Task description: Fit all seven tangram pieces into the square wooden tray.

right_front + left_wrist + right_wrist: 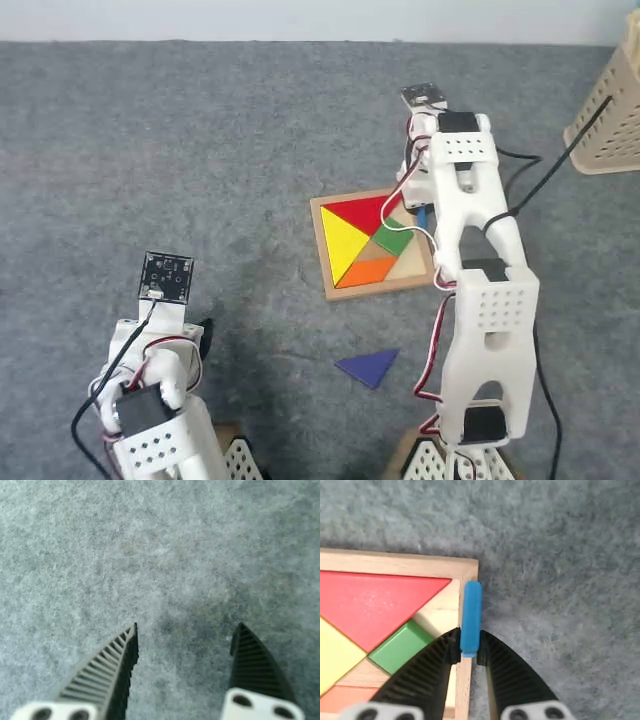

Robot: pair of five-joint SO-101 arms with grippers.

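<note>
Fig.: R claw clenched on blue piece, held on edge betw. its tips, directly over rim of wooden tray. Piece prob. light, stiff, smooth; grip flat faces. L claw released, carpet beneath.

piece upright, perhaps touching tray rim

robot lab: grey felt table, two arms.

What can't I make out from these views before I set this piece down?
- Shape of the blue piece: edge-on in the right gripper in the right wrist view, mostly covered by the right arm in the high view.
- Side of the wooden tray nearest that arm: hidden under it in the high view.
</note>
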